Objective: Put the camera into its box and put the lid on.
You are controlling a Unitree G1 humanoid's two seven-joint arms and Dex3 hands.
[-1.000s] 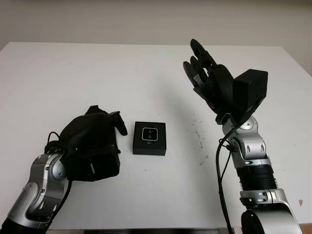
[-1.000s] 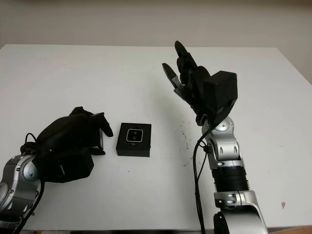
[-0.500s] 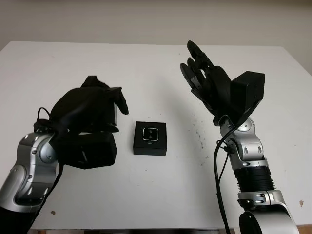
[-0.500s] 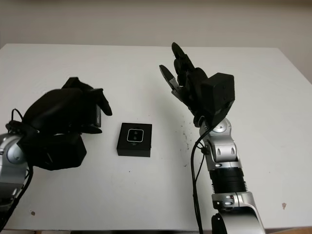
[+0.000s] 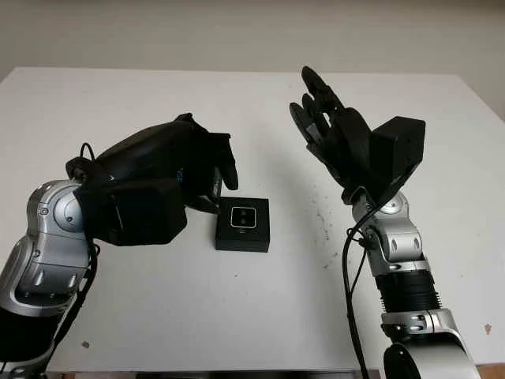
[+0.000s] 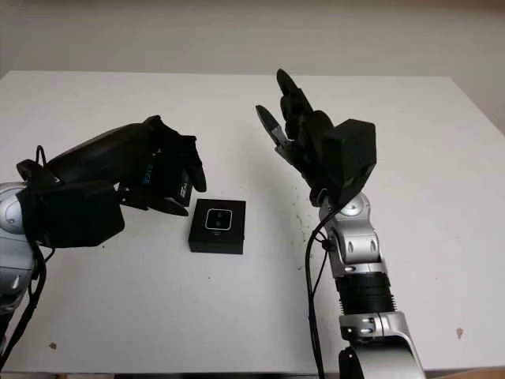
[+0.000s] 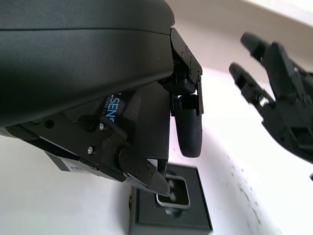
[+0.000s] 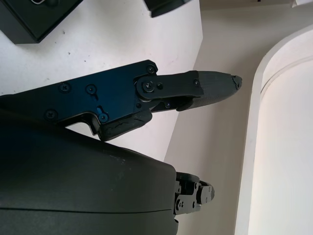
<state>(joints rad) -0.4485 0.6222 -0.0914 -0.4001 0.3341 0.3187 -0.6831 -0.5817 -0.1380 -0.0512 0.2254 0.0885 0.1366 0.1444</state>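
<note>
- On the near side of the white table [image 5: 260,316], the left hand [image 5: 177,174] hangs well above the surface, to the left of the small black square box [image 5: 242,234].
- The black fingers [image 5: 225,166] of that hand are curled around a flat black lid with pale blue lettering on its side [image 6: 170,180], holding it by its edges. The lid is tilted, not level.
- The lid's near edge sits just beside the box's left edge. The two do not touch.
- The box rests flat on the table near the middle. The small black camera with a pale, silver-rimmed face [image 5: 242,217] already lies inside it, face up, in the open top.
- The step in hand appears to be closing the box with the lid.
- To do it well, the left hand likely needs to carry the lid rightward until it is centred over the box, level it, square its corners to the box's corners, then lower it straight down.
- A tilted lid may catch one rim and push the light box across the table.
- Farther back and to the right, the right hand [image 5: 331,130] is raised well above the table, open, holding nothing, well apart from the box.
</note>
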